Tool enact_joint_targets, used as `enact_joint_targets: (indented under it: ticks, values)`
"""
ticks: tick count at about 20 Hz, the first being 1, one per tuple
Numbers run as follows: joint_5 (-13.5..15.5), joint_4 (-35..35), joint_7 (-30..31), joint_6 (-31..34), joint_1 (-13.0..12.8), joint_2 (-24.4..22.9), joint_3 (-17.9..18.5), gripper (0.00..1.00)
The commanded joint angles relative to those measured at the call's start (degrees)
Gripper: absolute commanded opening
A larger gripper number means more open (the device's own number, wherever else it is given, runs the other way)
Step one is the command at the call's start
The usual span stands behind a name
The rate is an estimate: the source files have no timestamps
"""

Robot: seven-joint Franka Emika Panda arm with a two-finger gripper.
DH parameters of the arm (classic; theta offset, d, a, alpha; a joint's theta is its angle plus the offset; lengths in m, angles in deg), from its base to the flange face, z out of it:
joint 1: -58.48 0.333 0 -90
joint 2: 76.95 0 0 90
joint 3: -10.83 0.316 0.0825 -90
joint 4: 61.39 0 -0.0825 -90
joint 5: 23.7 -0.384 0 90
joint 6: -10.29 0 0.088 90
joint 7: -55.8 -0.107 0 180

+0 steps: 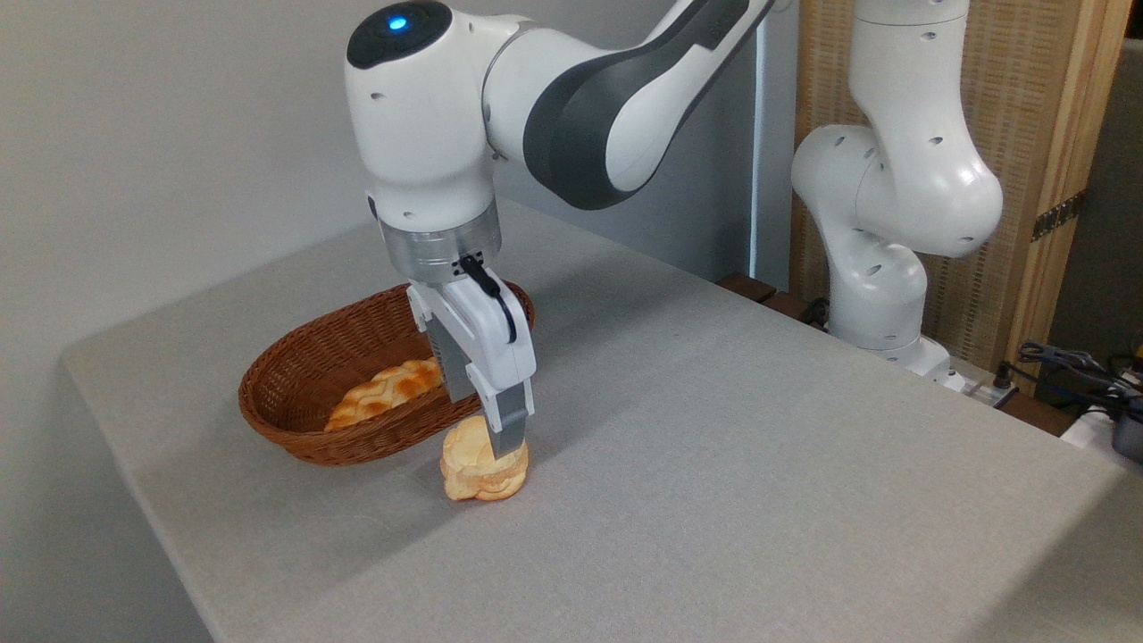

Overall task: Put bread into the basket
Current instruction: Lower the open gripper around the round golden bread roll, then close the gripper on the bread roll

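The bread [471, 473], a small pale golden bun with orange-brown edges, sits at the table surface just in front of the basket's near right rim. My gripper [494, 446] comes straight down onto it. One grey finger [507, 429] is at its right side; the other finger is hidden behind the bun. The jaws are open near the bread, which stands tilted on its edge. It still touches the cloth. The basket [286, 384], oval reddish-brown wicker, lies behind and to the left of the gripper.
A long braided golden loaf [384, 395] lies inside the basket. The grey cloth-covered table [714, 464] stretches to the right and front. The arm's white base [880, 268] stands at the back right, with cables [1072, 362] beside it.
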Motion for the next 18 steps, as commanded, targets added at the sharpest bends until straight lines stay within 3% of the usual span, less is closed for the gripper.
enact_joint_targets:
  ticks: [1,18]
  values:
    - [1.22,0.63,-1.27,-3.24,-1.42,1.72,0.27,1.0]
    - [0.78,0.99,-1.27,-4.48,-1.33,4.8,0.36,1.0]
